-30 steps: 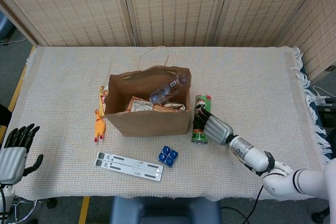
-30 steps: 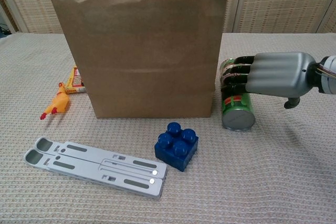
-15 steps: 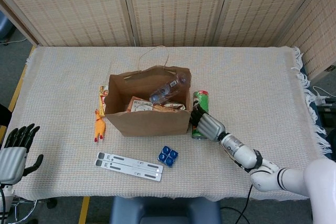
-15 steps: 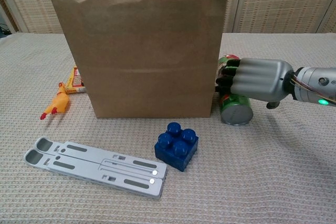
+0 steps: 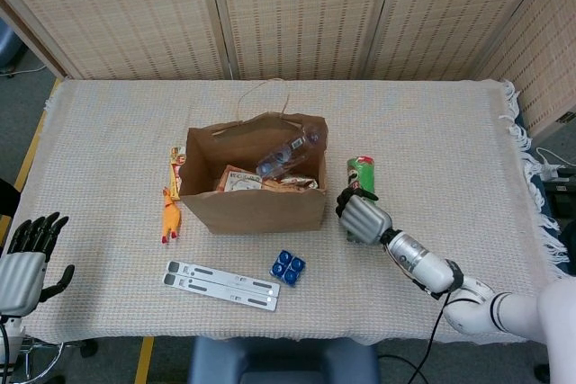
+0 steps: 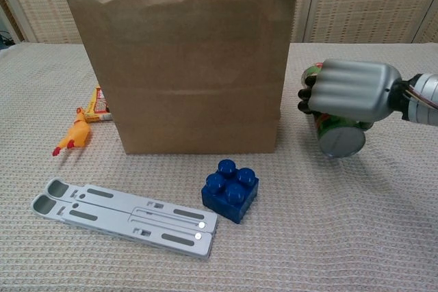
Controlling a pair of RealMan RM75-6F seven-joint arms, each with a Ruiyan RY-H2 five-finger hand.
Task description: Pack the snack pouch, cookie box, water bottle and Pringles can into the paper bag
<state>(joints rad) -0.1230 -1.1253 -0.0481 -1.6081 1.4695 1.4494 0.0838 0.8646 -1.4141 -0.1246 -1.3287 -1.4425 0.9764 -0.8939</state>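
Right hand (image 6: 352,92) has just pulled the can (image 5: 361,174) off from the bag (image 6: 185,66), now clear at the bag's 3 o'clock, fingers (image 6: 308,94) wrapped round it; lift-in looks next. Chest view shows the can's base tilted up; head view shows the bottle (image 5: 290,151) inside and left hand (image 5: 25,263) idle, fingers spread.

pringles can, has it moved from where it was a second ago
Yes. The Pringles can, held by the right hand, has shifted right, away from the paper bag, opening a clear gap, and looks lifted and tilted.
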